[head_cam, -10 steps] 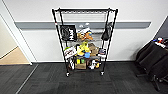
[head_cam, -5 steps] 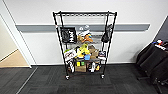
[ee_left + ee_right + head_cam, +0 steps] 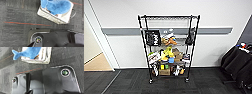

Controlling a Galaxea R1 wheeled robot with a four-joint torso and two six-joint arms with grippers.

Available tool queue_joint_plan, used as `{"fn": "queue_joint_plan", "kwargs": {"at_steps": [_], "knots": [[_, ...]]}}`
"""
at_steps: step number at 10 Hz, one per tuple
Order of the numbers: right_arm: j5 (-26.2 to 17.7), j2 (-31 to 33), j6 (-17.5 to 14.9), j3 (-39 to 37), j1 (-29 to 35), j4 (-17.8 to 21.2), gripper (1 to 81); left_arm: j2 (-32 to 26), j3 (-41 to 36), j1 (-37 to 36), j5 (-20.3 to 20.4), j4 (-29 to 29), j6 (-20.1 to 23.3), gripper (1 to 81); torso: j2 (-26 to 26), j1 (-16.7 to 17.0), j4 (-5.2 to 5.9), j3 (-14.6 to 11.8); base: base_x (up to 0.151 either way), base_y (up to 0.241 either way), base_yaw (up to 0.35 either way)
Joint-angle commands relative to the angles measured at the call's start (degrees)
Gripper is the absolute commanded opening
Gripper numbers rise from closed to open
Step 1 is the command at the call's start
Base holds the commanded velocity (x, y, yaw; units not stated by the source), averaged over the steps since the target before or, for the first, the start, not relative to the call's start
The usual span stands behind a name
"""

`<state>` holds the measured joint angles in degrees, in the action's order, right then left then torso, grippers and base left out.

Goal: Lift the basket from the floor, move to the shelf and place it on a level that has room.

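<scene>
Neither wrist view lets me tell how the grippers' fingers stand, nor whether they hold anything. Below both wrist cameras the basket point(image 3: 55, 17) sits on the floor point(image 3: 18, 16), a dark carpet with thin reddish lines, just beyond the robot's dark base point(image 3: 50, 80); a blue plush toy point(image 3: 28, 52) lies in it, its tail hanging over the rim. Ahead, the shelf point(image 3: 169, 48) stands against the white wall, its top level point(image 3: 167, 18) bare, lower tiers cluttered.

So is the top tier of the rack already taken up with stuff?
No: in the head view the top tier of the shelf is bare wire, while the clutter sits on the lower tiers.
</scene>
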<state>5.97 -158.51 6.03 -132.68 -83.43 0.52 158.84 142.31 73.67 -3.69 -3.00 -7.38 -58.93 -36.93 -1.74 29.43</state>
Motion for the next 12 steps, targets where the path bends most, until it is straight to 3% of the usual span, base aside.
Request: {"fn": "queue_joint_plan", "kwargs": {"at_steps": [1, 4, 5, 6, 7, 8, 9, 11, 12], "knots": [[-3.3, 1.2, 0.1, 0.5, 3.2, 0.7, 81.1, -1.8, -0.1, -5.9, -6.4, 1.0, 0.6, 81.1, -5.6, -3.6, 0.00, 0.0, 0.000, 0.000, 0.000], [-3.3, 1.2, 0.1, 0.5, 3.3, 1.6, 81.1, -2.5, -0.3, -8.1, -8.9, 4.5, 1.0, 81.1, -11.2, -7.1, 0.00, 0.0, 0.000, 0.000, 0.000], [-3.3, 1.2, 0.1, 0.5, 3.6, 2.0, 81.1, -2.5, -0.3, -8.8, -9.7, 4.2, 1.0, 81.1, -13.3, -8.5, -1.50, 0.0, 0.000, 0.000, 0.000], [-3.3, 1.2, 0.1, 0.9, 3.9, 1.9, 81.1, -2.4, -0.3, -9.4, -9.9, 4.0, 1.0, 81.1, -15.1, -9.6, -5.51, 0.0, 0.000, 0.000, 0.000], [-3.5, 1.2, 0.1, 1.1, 4.3, 1.9, 81.1, -2.4, -0.3, -9.8, -9.9, 3.8, 0.9, 81.1, -16.8, -10.7, -6.02, 0.0, 0.000, 0.000, 0.000], [-3.7, 1.2, 0.0, 1.5, 4.6, 1.9, 81.1, -2.5, -0.3, -10.1, -9.9, 3.6, 0.9, 81.1, -18.2, -11.6, -7.20, 0.0, 0.000, 0.000, 0.000], [-3.7, 1.2, 0.0, 1.9, 5.2, 1.9, 81.1, -2.5, -0.2, -10.4, -9.9, 3.3, 0.8, 81.1, -19.9, -12.7, -3.39, 0.0, 0.000, 0.000, 0.000], [-6.3, 1.2, 0.0, 3.0, 8.0, 2.0, 81.1, -2.6, 0.0, -11.7, -10.0, 2.1, 0.7, 81.1, -23.1, -14.7, -6.40, 0.0, 0.000, 0.000, 0.000], [-7.5, 1.2, 0.1, 3.2, 9.5, 2.0, 81.1, -2.6, -0.1, -12.5, -10.6, 1.4, 0.7, 81.1, -24.5, -15.6, -6.93, 5.3, 0.000, 0.000, 0.000]]}}
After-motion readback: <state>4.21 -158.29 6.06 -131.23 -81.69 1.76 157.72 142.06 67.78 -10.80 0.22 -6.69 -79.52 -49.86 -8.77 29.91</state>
